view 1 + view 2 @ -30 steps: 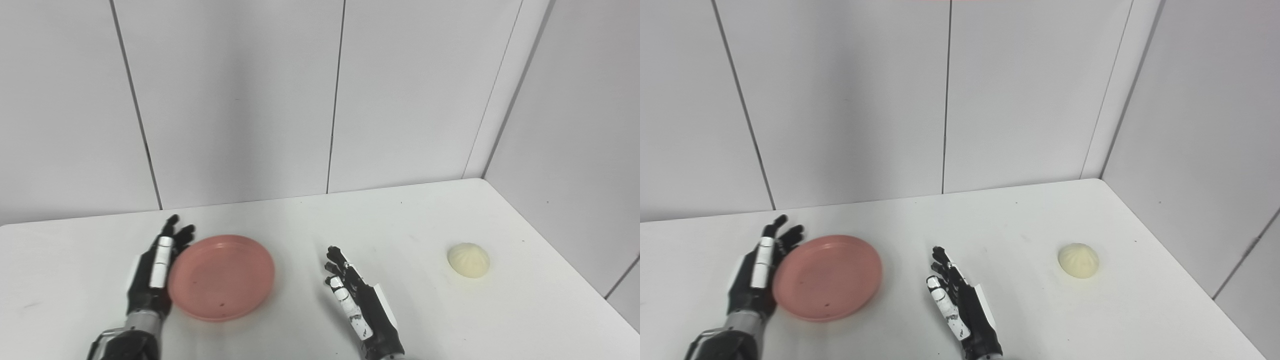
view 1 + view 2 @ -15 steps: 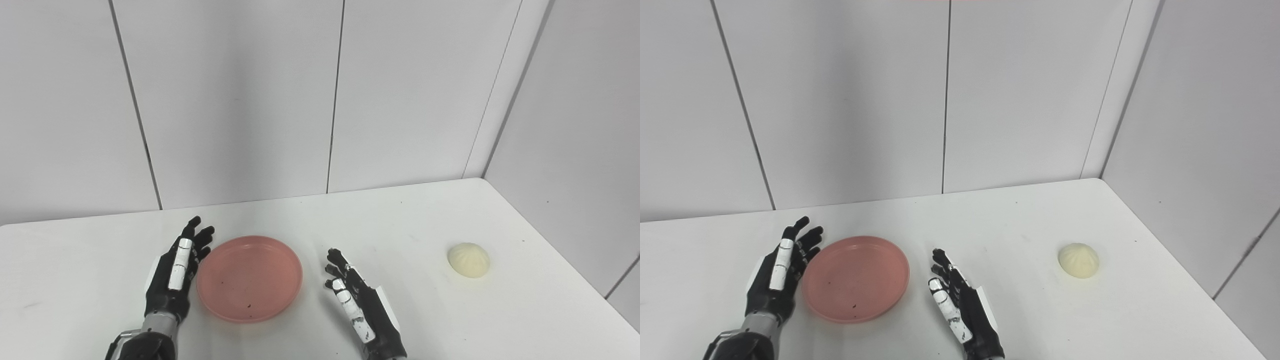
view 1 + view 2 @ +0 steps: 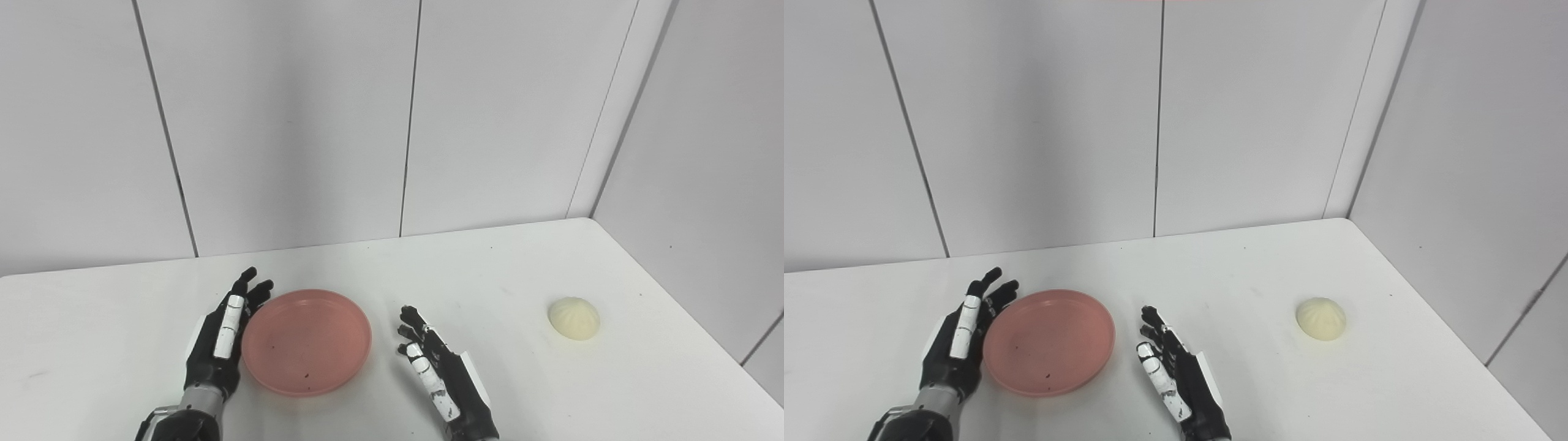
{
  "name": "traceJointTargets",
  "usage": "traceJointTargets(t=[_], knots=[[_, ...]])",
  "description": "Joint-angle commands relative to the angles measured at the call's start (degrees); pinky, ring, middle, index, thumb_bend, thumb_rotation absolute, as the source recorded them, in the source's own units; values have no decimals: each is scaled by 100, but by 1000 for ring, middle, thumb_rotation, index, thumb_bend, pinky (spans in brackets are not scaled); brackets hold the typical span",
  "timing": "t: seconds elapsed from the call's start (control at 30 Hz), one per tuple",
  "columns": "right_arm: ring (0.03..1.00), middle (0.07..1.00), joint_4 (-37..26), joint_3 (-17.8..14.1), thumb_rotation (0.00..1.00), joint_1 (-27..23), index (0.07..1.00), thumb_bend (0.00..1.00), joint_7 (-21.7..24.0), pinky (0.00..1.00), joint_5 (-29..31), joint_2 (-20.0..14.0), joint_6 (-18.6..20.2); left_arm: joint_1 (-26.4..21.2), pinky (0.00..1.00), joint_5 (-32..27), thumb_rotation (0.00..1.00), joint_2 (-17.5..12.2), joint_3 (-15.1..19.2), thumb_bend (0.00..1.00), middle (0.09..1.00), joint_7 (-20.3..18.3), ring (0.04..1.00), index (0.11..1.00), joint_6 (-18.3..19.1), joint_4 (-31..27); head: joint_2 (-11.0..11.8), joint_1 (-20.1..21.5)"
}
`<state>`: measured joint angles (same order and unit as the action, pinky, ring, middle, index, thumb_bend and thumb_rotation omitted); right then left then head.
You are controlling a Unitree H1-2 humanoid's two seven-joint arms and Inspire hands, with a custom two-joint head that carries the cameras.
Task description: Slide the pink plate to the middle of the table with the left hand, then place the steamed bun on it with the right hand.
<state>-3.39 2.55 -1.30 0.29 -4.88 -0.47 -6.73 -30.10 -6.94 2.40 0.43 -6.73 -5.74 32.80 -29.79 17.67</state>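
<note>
Plate sits further toward 3 o'clock than a sec ago; over the last half sec it barely shifts, so I read the slide as nearly done. My left hand stands edge-on against the plate's 9 o'clock rim, fingers straight and a little apart, holding nothing, pushing w/ the palm side. Plate lies flat on the tabletop, approx mid-width now, betw. both hands.

Right hand waits at the plate's 3 o'clock, just beside it but not touching, fingers apart and empty; no change there. Bun is untouched, well apart at 3 o'clock near the tabletop's right edge.

Judgement: step 1 is about complete. Next I pull the left hand off to 9 o'clock w/o dragging the rim, then send the right hand out to the bun.
</note>
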Motion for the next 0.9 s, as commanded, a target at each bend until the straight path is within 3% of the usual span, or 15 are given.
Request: traceJointTargets(t=[0.0, 0.17, 0.3, 0.43, 0.63, 0.7, 0.8, 0.87], knots=[[895, 929, 173, 3, 890, 205, 914, 661, -33, 824, -108, -104, -382, 23, 882, 82, 894, -64, -23, 873, 850, 2, 899, 906, -12, -21, 2, -7], [874, 909, 155, -35, 856, 227, 912, 640, -247, 784, -465, -181, -945, 24, 872, 73, 895, -90, -24, 876, 852, -20, 898, 900, -107, 72, 85, 18], [901, 912, -412, -83, 829, 245, 898, 808, -339, 821, -874, -243, -841, 13, 872, 59, 892, -83, -22, 853, 846, -26, 894, 885, -148, 133, 117, 82], [916, 917, -864, -111, 807, 128, 891, 830, -428, 853, -1546, -399, -821, -33, 873, -11, 880, -113, 11, 849, 843, -98, 889, 885, -236, 257, 179, 182], [928, 928, -1389, -334, 765, -59, 900, 851, -415, 892, -2282, -701, -421, -47, 850, -65, 867, -167, 40, 860, 845, -230, 882, 885, -313, 390, 378, 269], [920, 926, -1521, -433, 820, -94, 901, 867, -386, 877, -2567, -804, -226, -37, 859, -89, 863, -165, 48, 863, 851, -279, 888, 890, -312, 395, 400, 270], [931, 934, -1640, -573, 847, -166, 904, 902, -193, 904, -2674, -1045, 105, -27, 857, -98, 855, -155, 59, 864, 852, -316, 886, 903, -342, 394, 400, 273], [941, 946, -1709, -619, 798, -208, 922, 898, -21, 914, -2691, -1235, 276, -37, 857, -106, 856, -153, 66, 859, 848, -330, 884, 908, -386, 435, 396, 280]])
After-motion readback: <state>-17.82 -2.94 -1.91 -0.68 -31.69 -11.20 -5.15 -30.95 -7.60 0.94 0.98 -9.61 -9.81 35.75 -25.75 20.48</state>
